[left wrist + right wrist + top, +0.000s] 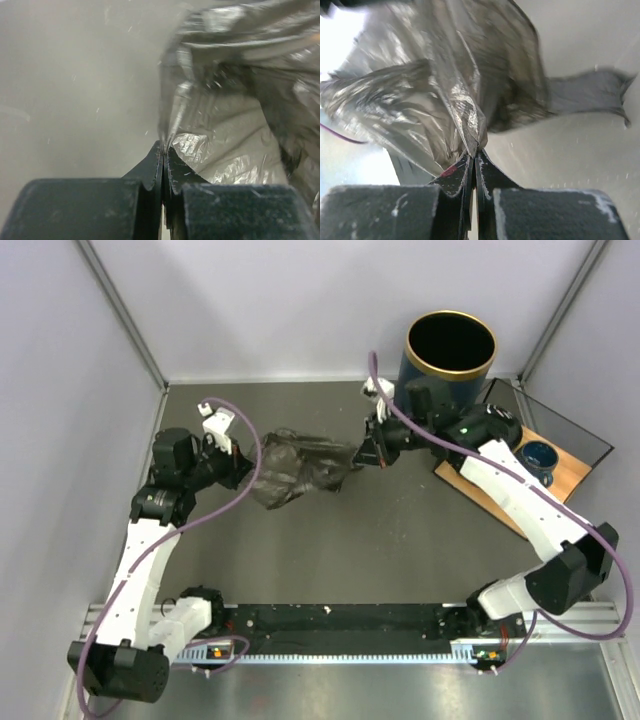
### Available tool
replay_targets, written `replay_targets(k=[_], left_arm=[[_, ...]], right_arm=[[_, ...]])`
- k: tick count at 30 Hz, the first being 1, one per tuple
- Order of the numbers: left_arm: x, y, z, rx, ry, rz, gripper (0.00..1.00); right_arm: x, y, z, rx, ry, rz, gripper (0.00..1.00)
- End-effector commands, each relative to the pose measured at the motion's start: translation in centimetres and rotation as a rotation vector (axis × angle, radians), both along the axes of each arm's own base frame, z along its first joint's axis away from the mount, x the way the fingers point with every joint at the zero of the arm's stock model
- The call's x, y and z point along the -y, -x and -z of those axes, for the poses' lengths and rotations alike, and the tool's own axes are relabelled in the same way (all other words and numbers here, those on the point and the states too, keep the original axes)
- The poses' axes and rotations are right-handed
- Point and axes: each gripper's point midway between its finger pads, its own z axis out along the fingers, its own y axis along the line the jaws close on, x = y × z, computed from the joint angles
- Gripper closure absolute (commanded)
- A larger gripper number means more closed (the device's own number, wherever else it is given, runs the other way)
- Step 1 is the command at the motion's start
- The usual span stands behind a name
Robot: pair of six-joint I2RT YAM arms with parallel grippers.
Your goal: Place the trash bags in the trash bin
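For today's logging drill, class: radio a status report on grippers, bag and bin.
Left gripper shut on trash bag. Right gripper shut on its other edge. Bag strung between them, outside trash bin. Bin mouth unobstructed.

We're on the dark grey worktop (pixel 400 550), matte and lightly speckled. At the far right corner the bin (pixel 472 388) stands upright on it. Just right of that, a wooden board (pixel 568 470) lies flat, angled, overlapping a dark sheet (pixel 562 422) behind it. Along the near edge runs a black rail (pixel 340 622). Mid-left, the bag (pixel 295 468) sags low; we can't tell whether it touches.
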Motion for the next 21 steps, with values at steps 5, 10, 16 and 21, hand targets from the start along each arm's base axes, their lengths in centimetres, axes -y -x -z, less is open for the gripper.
replay_targets(k=[5,10,16,21], left_arm=[[-5.2,-2.4,-1.1,0.105,-0.086,-0.121,1.0],[-5.7,-3.6,-3.4,0.243,-0.234,-0.039,1.0],[-0.6,-0.5,-6.0,0.197,0.034,0.17,1.0],[1.1,0.3,-6.6,0.035,0.362,0.096,1.0]], right_arm=[[3.5,-2.5,2.3,0.091,0.097,0.074,1.0],[5.3,-3.5,2.5,0.25,0.226,0.043,1.0],[3.4,-4.8,-0.6,0.149,0.113,0.057,0.61],[-0.7,-1.0,-1.2,-0.335,-0.191,0.014,0.23]])
